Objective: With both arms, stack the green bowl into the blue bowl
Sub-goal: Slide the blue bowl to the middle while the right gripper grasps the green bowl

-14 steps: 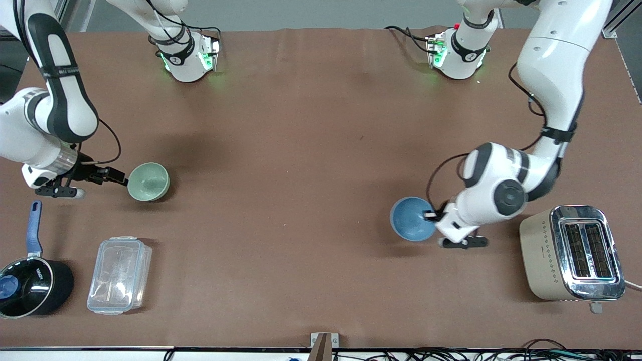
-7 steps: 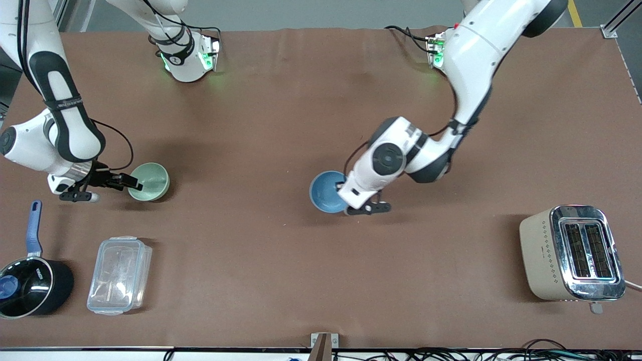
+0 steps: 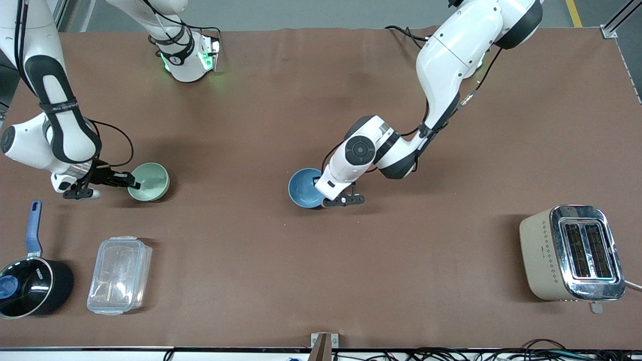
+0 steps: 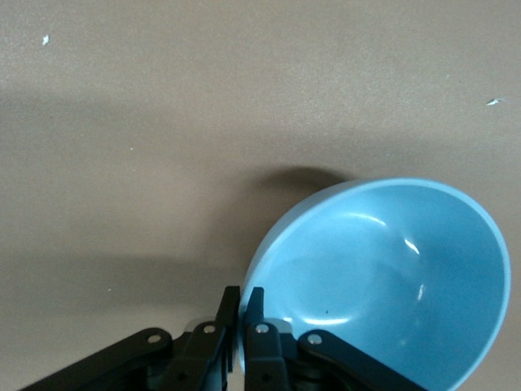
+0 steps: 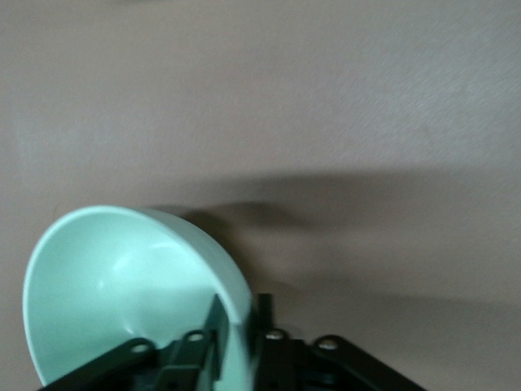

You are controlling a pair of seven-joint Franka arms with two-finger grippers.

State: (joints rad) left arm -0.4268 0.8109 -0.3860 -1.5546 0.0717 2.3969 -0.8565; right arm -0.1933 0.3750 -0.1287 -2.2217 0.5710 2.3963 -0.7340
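The blue bowl (image 3: 302,188) hangs tilted, low over the middle of the table. My left gripper (image 3: 318,185) is shut on its rim. In the left wrist view one finger sits inside the blue bowl (image 4: 391,277) and one outside, with my left gripper (image 4: 242,300) pinching the wall. The pale green bowl (image 3: 150,181) rests toward the right arm's end of the table. My right gripper (image 3: 133,181) is closing on its rim at the side facing the arm. The right wrist view shows the green bowl's wall between the fingers of my right gripper (image 5: 240,314), one finger inside.
A beige and chrome toaster (image 3: 572,253) stands near the front edge at the left arm's end. A black saucepan with a blue handle (image 3: 30,283) and a clear plastic box (image 3: 119,275) lie nearer the front camera than the green bowl.
My left arm has carried the blue bowl from beside the toaster to the middle of the table. My right gripper is closing on the green bowl's rim; that bowl has stayed in place.
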